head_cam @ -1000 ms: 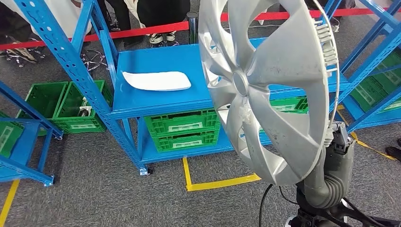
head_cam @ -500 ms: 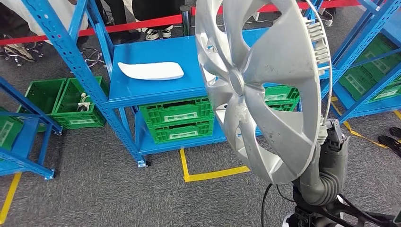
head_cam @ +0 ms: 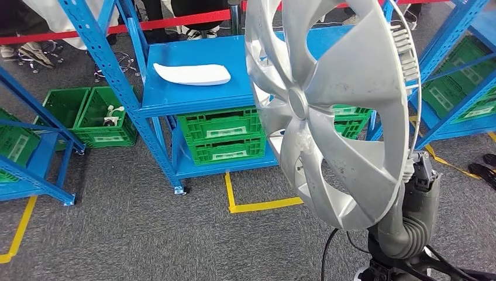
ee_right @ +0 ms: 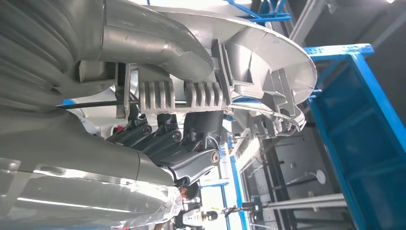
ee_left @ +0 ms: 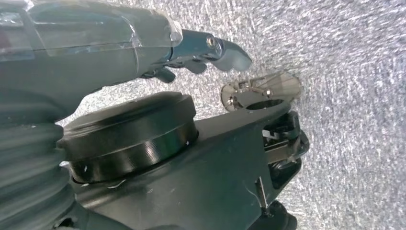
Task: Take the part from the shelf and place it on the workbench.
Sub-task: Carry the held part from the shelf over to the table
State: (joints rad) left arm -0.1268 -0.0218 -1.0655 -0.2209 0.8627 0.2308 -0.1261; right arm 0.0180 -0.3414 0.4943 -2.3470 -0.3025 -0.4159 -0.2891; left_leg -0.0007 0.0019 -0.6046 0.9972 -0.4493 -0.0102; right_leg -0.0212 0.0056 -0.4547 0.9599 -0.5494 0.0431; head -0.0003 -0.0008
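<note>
The floor (head_cam: 117,234) is grey carpet with yellow tape lines (head_cam: 257,205) that mark a corner in front of a blue shelf unit (head_cam: 193,99). On the upper board of this shelf lies a flat white tray (head_cam: 192,74). On the lower board stand green crates (head_cam: 221,137), one on another. More green crates (head_cam: 88,117) stand on the floor to the left, between blue frames, and others sit in the blue rack (head_cam: 462,93) on the right. Behind the shelf runs a red barrier band (head_cam: 175,20), and shoes of people (head_cam: 35,54) stand beyond it.

The part, a silver wheel cover (head_cam: 327,111), is close to the camera, upright on its edge. The right hand (head_cam: 418,175) holds it from below at the rim.

The right wrist view shows the back side of the wheel cover (ee_right: 249,62), with ribs and a wire ring, and the dark fingers (ee_right: 182,139) pressed against the rim while the thick thumb lies on the other side; the head view hides these fingers.

The left wrist view shows the left hand (ee_left: 201,52) over grey carpet. Its fingers are nearly straight and hold nothing.
</note>
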